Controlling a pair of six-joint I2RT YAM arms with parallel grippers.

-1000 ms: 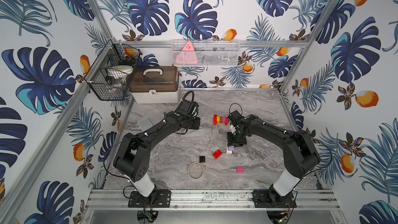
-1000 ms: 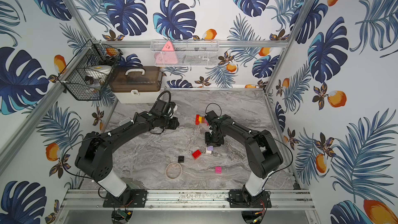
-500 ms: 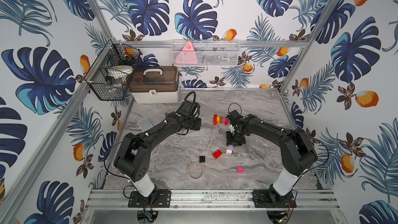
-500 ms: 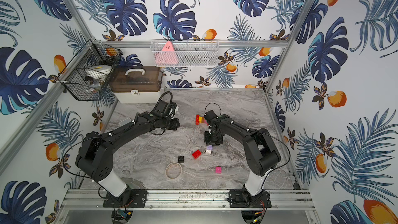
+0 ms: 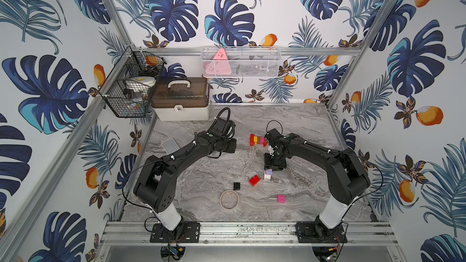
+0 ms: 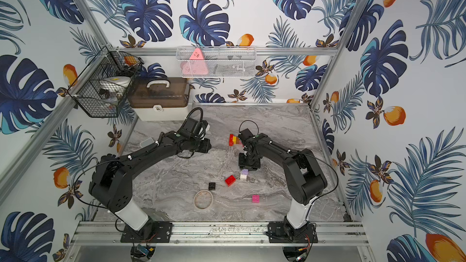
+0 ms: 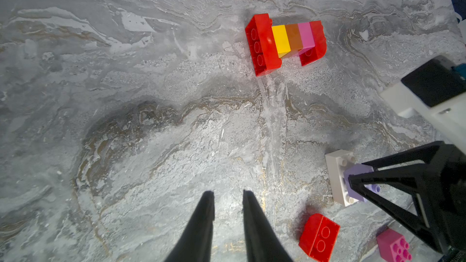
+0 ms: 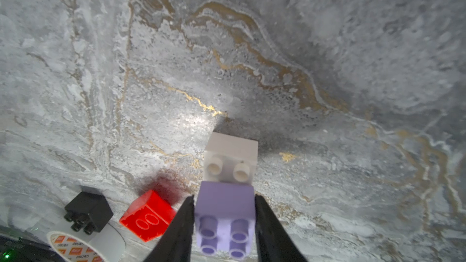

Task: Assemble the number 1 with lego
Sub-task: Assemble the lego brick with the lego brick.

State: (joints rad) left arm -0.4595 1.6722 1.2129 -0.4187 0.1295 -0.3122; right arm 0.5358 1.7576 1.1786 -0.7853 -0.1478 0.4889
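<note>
Jaws of the right gripper (image 8: pixel 224 196), wrist bent steeply downward, flank a lilac brick (image 8: pixel 224 218) stacked on a white brick (image 8: pixel 230 155); gripping or merely touching, I cannot tell. Beside one jaw: red brick (image 8: pixel 147 216), black brick (image 8: pixel 88 209), tape roll (image 8: pixel 100 243) with unreadable orange lettering. Left gripper (image 7: pixel 228 192), arm stretched low, stands slightly parted, empty; a striped brick stack (image 7: pixel 285 42) lies ahead.

White wallpaper with blue tropical leaves and orange fruit (image 5: pixel 277 8) covers the walls between silver aluminium frame posts (image 5: pixel 114 13). Below lies a grey marble-patterned counter (image 5: pixel 302 127), softly and evenly lit.
</note>
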